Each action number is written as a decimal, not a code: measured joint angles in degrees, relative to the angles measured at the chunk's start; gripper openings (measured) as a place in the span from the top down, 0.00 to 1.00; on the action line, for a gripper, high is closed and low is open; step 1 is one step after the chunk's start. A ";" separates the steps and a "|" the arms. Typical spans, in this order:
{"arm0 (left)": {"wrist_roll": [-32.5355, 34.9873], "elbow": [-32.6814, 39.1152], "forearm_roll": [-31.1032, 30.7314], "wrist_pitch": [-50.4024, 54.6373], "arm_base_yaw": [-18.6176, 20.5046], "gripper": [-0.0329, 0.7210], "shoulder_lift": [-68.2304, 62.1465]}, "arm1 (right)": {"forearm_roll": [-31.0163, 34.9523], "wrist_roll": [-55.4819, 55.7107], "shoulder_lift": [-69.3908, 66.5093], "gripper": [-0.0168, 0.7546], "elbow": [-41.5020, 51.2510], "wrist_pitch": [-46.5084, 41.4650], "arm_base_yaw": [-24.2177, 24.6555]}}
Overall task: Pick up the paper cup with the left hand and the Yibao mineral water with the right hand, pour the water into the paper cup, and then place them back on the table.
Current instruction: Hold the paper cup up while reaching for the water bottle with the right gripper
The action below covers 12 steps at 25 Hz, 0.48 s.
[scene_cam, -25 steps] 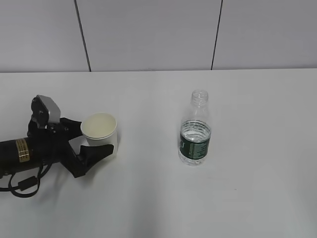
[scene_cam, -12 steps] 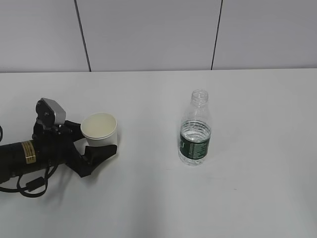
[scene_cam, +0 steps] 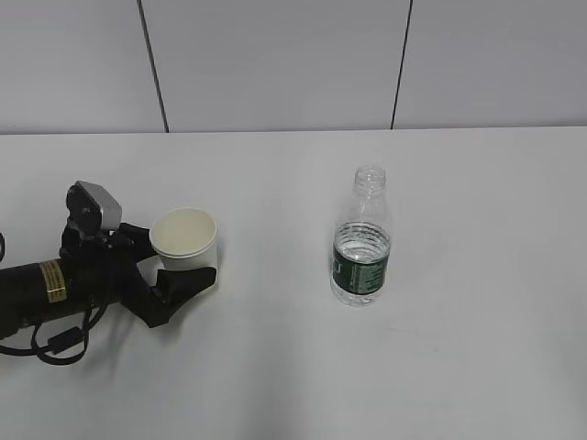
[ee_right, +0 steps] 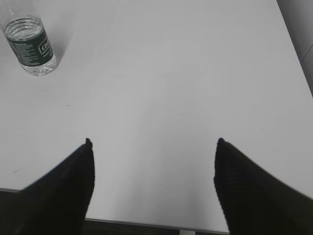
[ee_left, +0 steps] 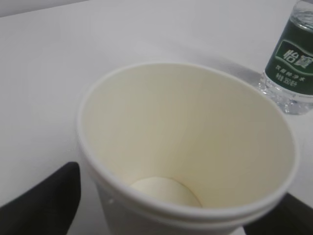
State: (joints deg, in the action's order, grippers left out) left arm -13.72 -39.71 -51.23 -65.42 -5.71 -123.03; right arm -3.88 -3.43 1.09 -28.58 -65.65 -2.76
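Observation:
The white paper cup (scene_cam: 183,240) stands upright and empty on the table (scene_cam: 477,367) at the left. My left gripper (scene_cam: 179,255) lies low on the table, open, with one black finger on each side of the cup. In the left wrist view the cup (ee_left: 186,147) fills the frame between the fingers (ee_left: 41,205), with a gap showing beside the left one. The Yibao mineral water (scene_cam: 360,247) stands capless near the middle, well apart from the cup. My right gripper (ee_right: 154,142) hangs open and empty over the table's front edge, far from the bottle (ee_right: 32,44).
A grey panelled wall (scene_cam: 275,64) runs behind the table. The table's right edge (ee_right: 293,54) and front edge (ee_right: 146,224) show in the right wrist view. The right arm is outside the exterior view.
The left arm slid a little to the right, bringing its fingers further round the cup, then stopped. Cup and bottle have not moved.

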 joint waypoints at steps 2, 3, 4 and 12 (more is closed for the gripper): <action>0.00 0.00 0.00 0.00 0.00 0.18 0.00 | 0.00 0.00 0.00 0.21 0.00 0.00 0.00; 0.00 0.00 0.00 0.00 0.00 0.18 0.00 | -0.09 0.00 0.00 0.21 0.00 0.00 0.00; 0.00 0.00 0.00 0.00 0.00 0.18 0.00 | -0.09 0.00 0.00 0.21 0.00 0.00 0.00; 0.00 0.00 0.00 0.00 0.00 0.18 0.00 | -0.09 0.00 0.00 0.21 0.00 0.00 0.00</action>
State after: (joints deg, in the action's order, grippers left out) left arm -13.72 -39.71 -51.23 -65.42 -5.71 -123.03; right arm -3.97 -3.43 1.09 -28.58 -65.65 -2.76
